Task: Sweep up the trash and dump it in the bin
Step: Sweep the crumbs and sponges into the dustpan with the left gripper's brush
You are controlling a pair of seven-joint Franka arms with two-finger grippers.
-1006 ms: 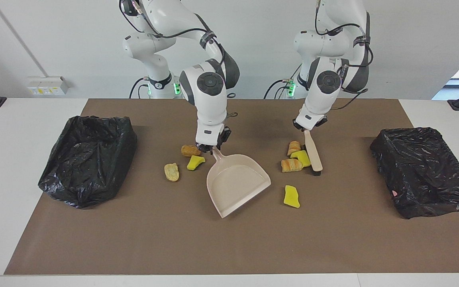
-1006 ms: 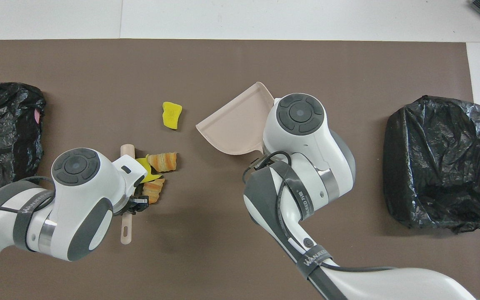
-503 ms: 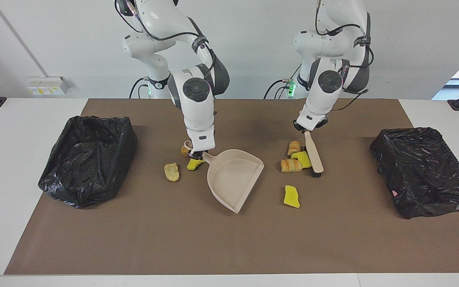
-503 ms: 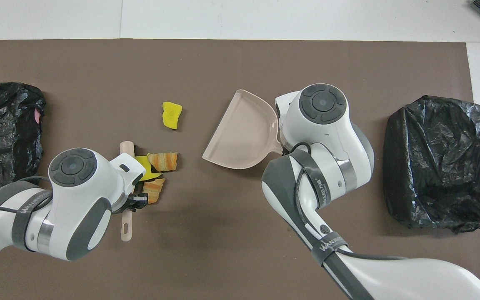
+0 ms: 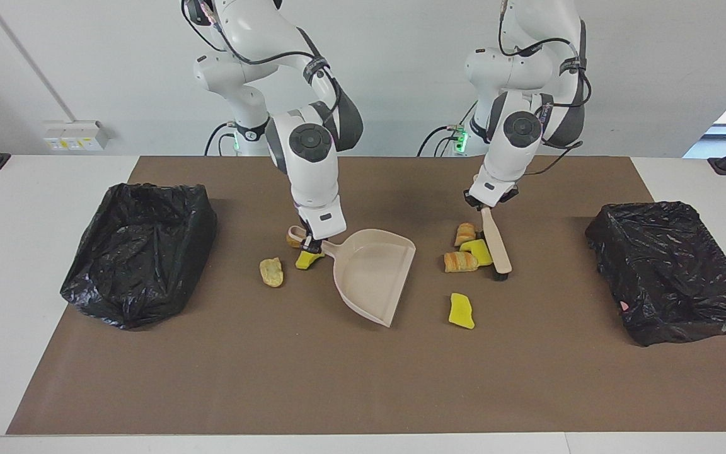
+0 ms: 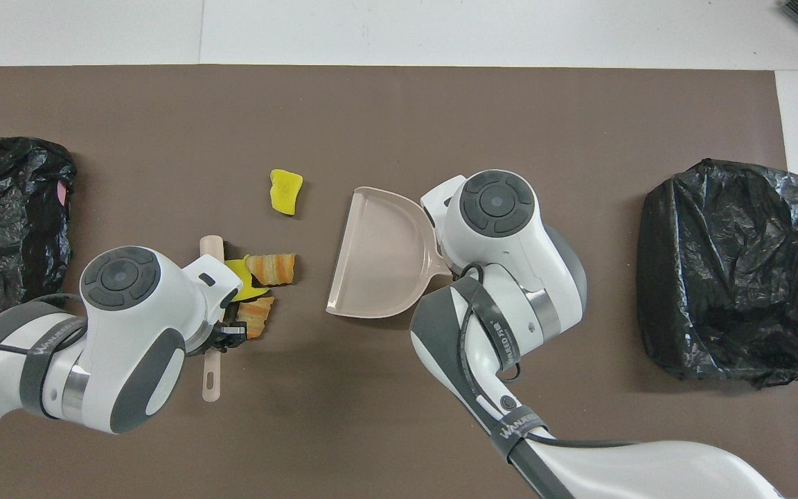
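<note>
Nearest the robots, the right gripper (image 5: 314,238) is closed on the handle of the beige dustpan (image 5: 372,272), the arm bent steeply down from its base with the wrist turned, so the pan's open mouth faces the left arm's end of the table. An orange-brown lump (image 5: 294,239) lies right at that handle, half hidden by the gripper, and a yellow sponge scrap (image 5: 308,259) sits just beside it, touching the handle's underside as far as can be seen. A pale tan lump (image 5: 271,272) lies a little farther out, toward the right arm's end.

The left gripper (image 5: 482,203) grips the upper handle of the beige brush (image 5: 496,241), the forearm sloping down and the brush leaning with its dark bristles on the brown mat (image 5: 363,378). Crowded against the brush are a small bread-like lump (image 5: 464,233), a yellow scrap (image 5: 478,250) and a striped orange-brown lump (image 5: 460,261), all touching or nearly so. From overhead the left wrist covers part of this cluster.

Farther from the robots, a lone yellow sponge scrap (image 5: 461,311) lies between the brush and the pan's lip, apart from both.

A black-lined bin (image 5: 139,249) stands at the right arm's end, another black-lined bin (image 5: 672,268) at the left arm's end, both well apart from the trash
</note>
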